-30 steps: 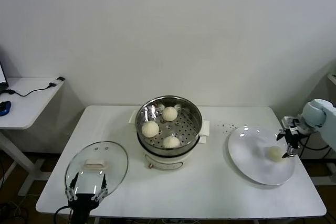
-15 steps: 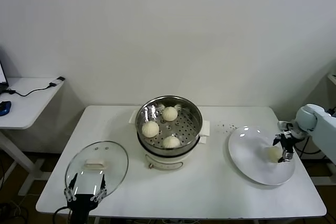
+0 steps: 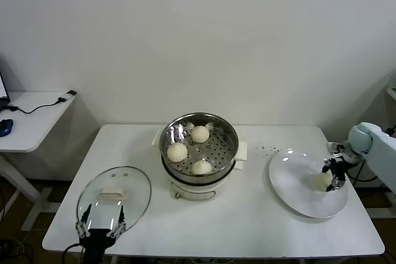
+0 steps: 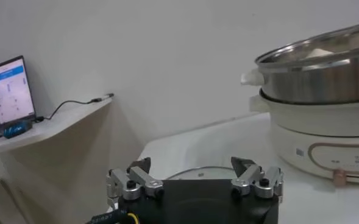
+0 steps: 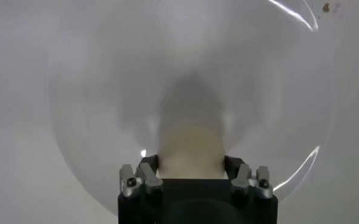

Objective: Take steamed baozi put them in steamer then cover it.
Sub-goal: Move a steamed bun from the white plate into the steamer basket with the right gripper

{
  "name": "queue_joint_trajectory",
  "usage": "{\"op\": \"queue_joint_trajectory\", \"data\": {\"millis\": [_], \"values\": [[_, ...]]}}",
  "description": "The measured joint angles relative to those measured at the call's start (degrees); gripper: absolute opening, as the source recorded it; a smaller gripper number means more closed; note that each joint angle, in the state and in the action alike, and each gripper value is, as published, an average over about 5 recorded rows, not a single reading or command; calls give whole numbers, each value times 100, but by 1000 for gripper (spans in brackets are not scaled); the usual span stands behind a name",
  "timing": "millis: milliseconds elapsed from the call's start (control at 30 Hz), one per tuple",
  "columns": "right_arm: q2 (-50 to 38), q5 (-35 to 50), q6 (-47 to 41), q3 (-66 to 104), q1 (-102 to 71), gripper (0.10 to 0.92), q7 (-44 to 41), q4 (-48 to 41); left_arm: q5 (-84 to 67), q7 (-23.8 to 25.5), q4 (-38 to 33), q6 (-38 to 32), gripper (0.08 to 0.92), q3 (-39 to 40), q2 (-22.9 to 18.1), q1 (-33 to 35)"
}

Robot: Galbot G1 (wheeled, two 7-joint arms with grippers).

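- The last baozi (image 3: 323, 181) sits on the white plate (image 3: 291, 183), on the right side of the table (image 3: 247, 227). It looks soft and light, so I think a hard squeeze would dent it.
- My right gripper (image 3: 335, 175) is down over it. In the right wrist view the bun (image 5: 190, 152) fills the gap between the fingers, pinched at its sides.
- I would hold it by its round middle, gently, and lift slowly.
- Three baozi (image 3: 177, 151) are already in the steamer (image 3: 230, 133), with room for one more.
- The glass cover (image 3: 114, 195) lies flat on the left. It looks heavy and could break; its white handle (image 3: 111, 195) is the place to hold.
- My left gripper (image 3: 101, 222) waits near it, fingers spread wide.
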Motion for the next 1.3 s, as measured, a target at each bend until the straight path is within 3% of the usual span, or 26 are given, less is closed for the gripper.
{"op": "queue_joint_trajectory", "data": {"millis": [367, 900, 1300], "values": [[436, 1544, -288, -1661, 1693, 696, 0, 74, 5, 2, -66, -47, 823, 133, 23, 108], [2205, 4510, -937, -4285, 4144, 696, 272, 580, -141, 16, -234, -133, 823, 281, 106, 193], [3258, 5354, -1280, -5154, 4483, 696, 588, 1068, -260, 17, -214, -177, 823, 258, 166, 175]]}}
